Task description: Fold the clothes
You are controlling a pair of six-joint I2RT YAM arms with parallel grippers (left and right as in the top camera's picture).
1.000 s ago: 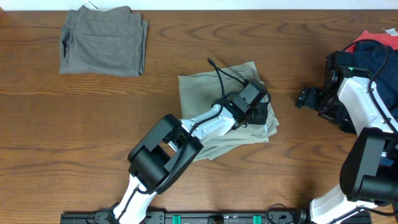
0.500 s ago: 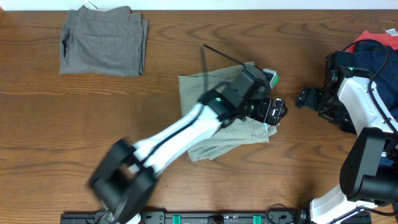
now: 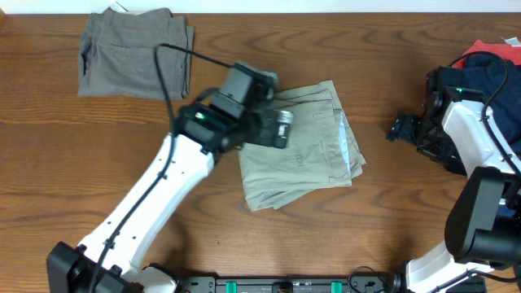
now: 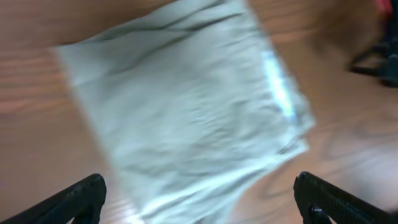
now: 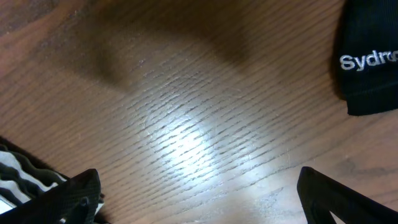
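The left gripper [image 3: 281,129], which a second ago was pressed low onto the right part of the khaki trousers [image 3: 313,142] with its jaws nearly together, is now seen lifted and drawn back toward the left edge of that garment, its jaws spread wide and nothing held between them. In the left wrist view the two dark fingers are found at the bottom corners, with the pale fabric lying untouched below. The trousers are left as a compact, roughly square bundle near the middle of the table [image 3: 98,163], slightly skewed, with layered edges showing on the right side. From this it is judged that the fold on this garment has been released and is probably finished. The grey-olive trousers [image 3: 134,53] are already laid folded at the far left corner. A navy garment [image 3: 496,69] and a red garment [image 3: 495,46] are heaped unfolded at the right edge and are judged to be left to do. The right gripper [image 3: 400,129] is held spread and empty over bare wood beside that heap, unchanged over the last second. No box, basket or other container is seen; all the garments lie directly on the table.
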